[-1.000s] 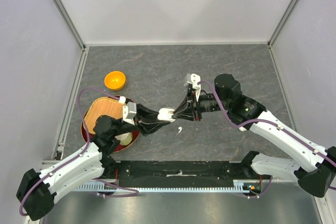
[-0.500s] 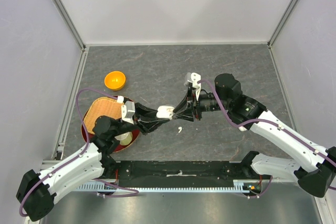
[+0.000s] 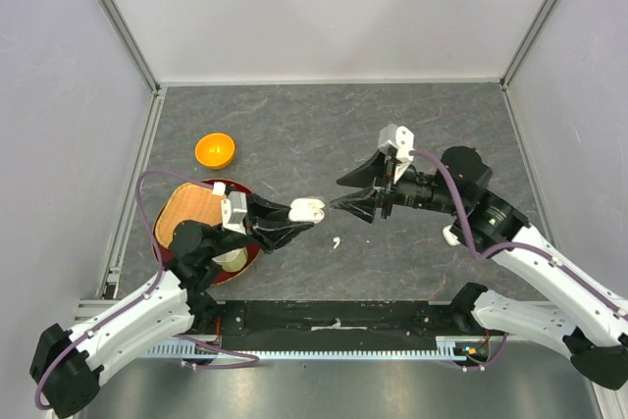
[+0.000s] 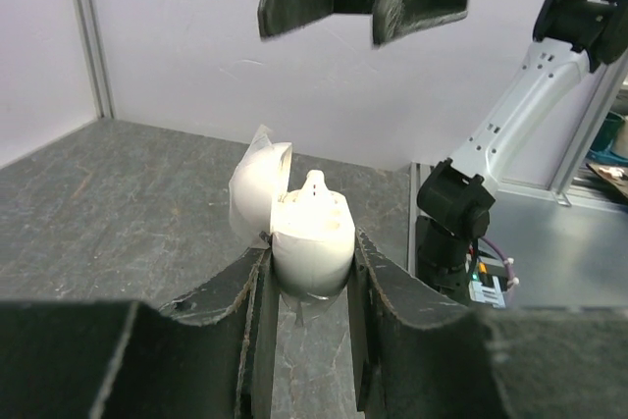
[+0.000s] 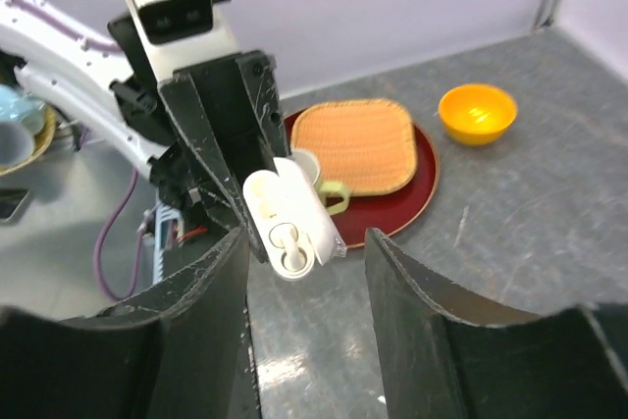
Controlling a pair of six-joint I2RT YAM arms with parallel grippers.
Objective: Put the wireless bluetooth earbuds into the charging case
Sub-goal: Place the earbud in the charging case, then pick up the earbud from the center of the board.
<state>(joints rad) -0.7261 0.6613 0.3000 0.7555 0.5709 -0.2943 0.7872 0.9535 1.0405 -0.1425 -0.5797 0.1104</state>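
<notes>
My left gripper point(image 3: 298, 215) is shut on a white charging case point(image 3: 307, 209) and holds it above the table with its lid swung open. In the left wrist view the case point(image 4: 312, 235) sits upright between the fingers point(image 4: 388, 282), and the tip of an earbud point(image 4: 314, 183) sticks out of it. The right wrist view shows that earbud point(image 5: 292, 244) seated in one socket of the case point(image 5: 285, 205). My right gripper point(image 3: 339, 195) stands open and empty just right of the case, apart from it. Another earbud point(image 3: 336, 241) lies loose on the table below the case.
At the left, a red round tray point(image 3: 253, 250) carries a woven mat point(image 3: 186, 213) and a cup point(image 3: 232, 259). An orange bowl point(image 3: 215, 151) sits behind it. A small white object point(image 3: 449, 235) lies beside the right forearm. Walls enclose three sides.
My right gripper has opened and drawn back to the right, off the case. An earbud now sits in the case. My left gripper and the case shifted slightly left.
</notes>
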